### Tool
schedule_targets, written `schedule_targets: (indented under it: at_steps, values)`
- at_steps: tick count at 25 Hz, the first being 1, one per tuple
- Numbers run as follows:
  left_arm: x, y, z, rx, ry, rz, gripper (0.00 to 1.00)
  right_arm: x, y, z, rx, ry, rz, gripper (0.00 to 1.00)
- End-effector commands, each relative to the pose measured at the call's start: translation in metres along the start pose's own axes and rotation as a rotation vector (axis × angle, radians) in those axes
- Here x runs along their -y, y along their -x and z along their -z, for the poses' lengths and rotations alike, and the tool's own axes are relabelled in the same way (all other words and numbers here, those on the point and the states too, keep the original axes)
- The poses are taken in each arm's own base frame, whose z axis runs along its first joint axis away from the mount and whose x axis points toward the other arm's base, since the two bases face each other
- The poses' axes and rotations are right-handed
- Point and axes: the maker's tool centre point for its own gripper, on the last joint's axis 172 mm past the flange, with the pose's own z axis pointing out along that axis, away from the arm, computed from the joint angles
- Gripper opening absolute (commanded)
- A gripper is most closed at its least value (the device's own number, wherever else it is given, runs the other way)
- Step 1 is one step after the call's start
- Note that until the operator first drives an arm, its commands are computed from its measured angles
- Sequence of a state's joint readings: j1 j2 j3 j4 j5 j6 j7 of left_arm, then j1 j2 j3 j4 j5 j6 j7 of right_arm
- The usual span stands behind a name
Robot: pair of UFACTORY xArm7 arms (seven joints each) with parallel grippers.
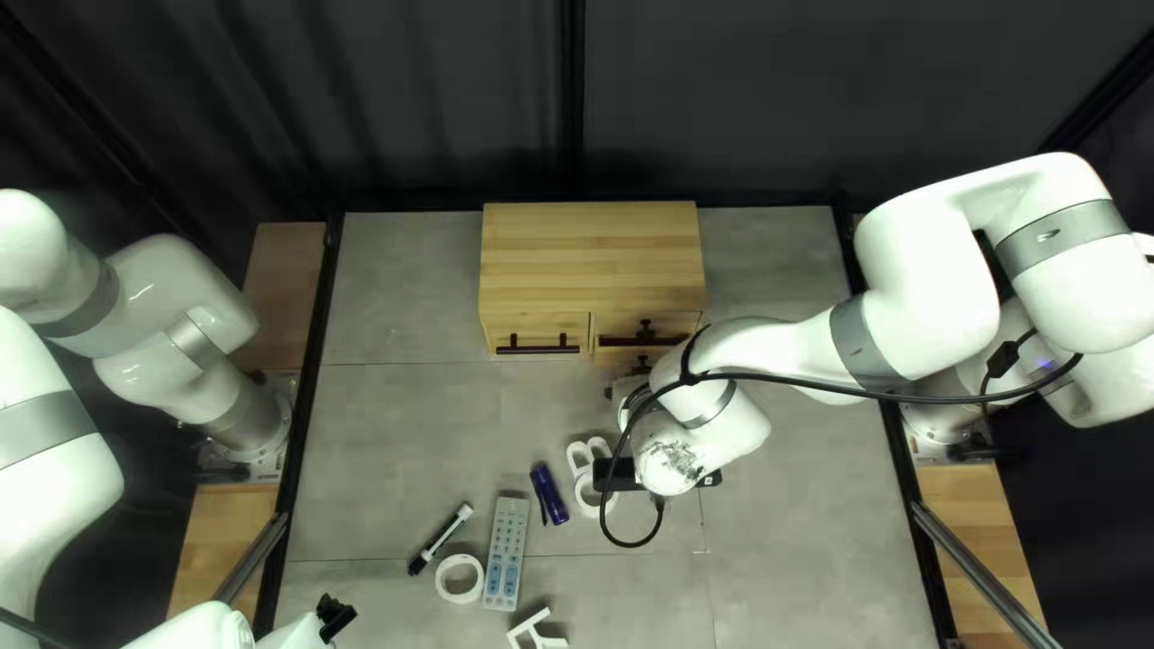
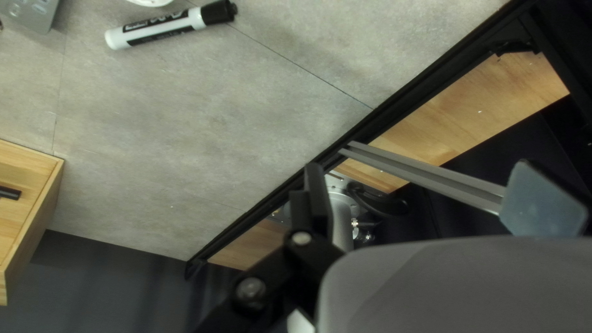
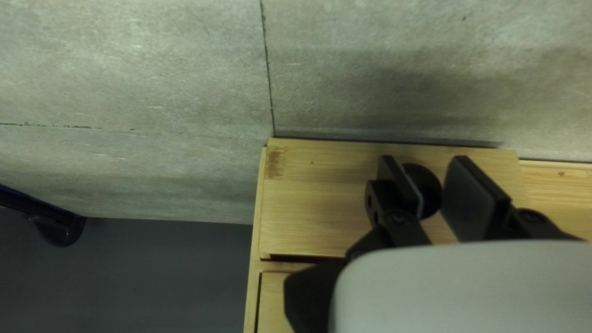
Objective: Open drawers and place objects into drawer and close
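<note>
Your right arm [image 1: 830,349] reaches in from the bench's right edge, its wrist bent down in front of the wooden cabinet [image 1: 589,252], with the right gripper [image 1: 634,387] at the lower right drawer. Your left arm [image 1: 48,445] lies along the left side, and the left gripper [image 1: 337,617] hangs over the near left part of the bench [image 1: 397,433], well apart from the cabinet.

The right wrist view shows what the forearm partly covers from above: the round black knob [image 3: 425,190] on the drawer front [image 3: 327,197] sits between the right gripper's [image 3: 433,191] spread jaws; you can't tell whether either one touches it. The left wrist view shows the left gripper [image 2: 431,197] with its jaws wide apart and nothing between them.

Only the top left view gives you the whole spread of objects: the marker [image 1: 440,539] beside the tape roll [image 1: 459,578], then the remote [image 1: 506,553], the purple object [image 1: 549,494], white loops [image 1: 581,457] near your right wrist, and a white bracket [image 1: 537,631] nearest you.
</note>
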State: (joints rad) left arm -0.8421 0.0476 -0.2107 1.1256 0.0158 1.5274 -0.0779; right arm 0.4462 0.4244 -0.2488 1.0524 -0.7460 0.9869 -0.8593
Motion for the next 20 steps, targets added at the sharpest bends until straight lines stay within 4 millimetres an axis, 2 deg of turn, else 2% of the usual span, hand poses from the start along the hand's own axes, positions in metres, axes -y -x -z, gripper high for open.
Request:
schedule_targets:
  at_steps: [1, 10, 12, 13, 14, 16, 20]
  values:
    - [0.0, 0.0, 0.0, 0.0, 0.0, 0.0, 1.0, -0.001, -0.002, 0.001, 0.002, 0.003, 0.004, 0.1]
    - [0.0, 0.0, 0.0, 0.0, 0.0, 0.0, 1.0, -0.001, 0.002, 0.01, 0.011, 0.01, 0.011, 0.1]
    - [0.0, 0.0, 0.0, 0.0, 0.0, 0.0, 1.0, 0.0, 0.001, 0.012, 0.013, 0.011, 0.013, 0.13]
    - [0.0, 0.0, 0.0, 0.0, 0.0, 0.0, 1.0, 0.0, 0.0, 0.013, 0.013, 0.012, 0.014, 0.32]
    - [0.0, 0.0, 0.0, 0.0, 0.0, 0.0, 1.0, -0.001, 0.0, 0.013, 0.013, 0.013, 0.015, 0.63]
    - [0.0, 0.0, 0.0, 0.0, 0.0, 0.0, 1.0, -0.001, -0.002, 0.015, 0.012, 0.014, 0.017, 1.0]
    - [0.0, 0.0, 0.0, 0.0, 0.0, 0.0, 1.0, -0.003, -0.003, 0.018, 0.009, 0.015, 0.018, 1.0]
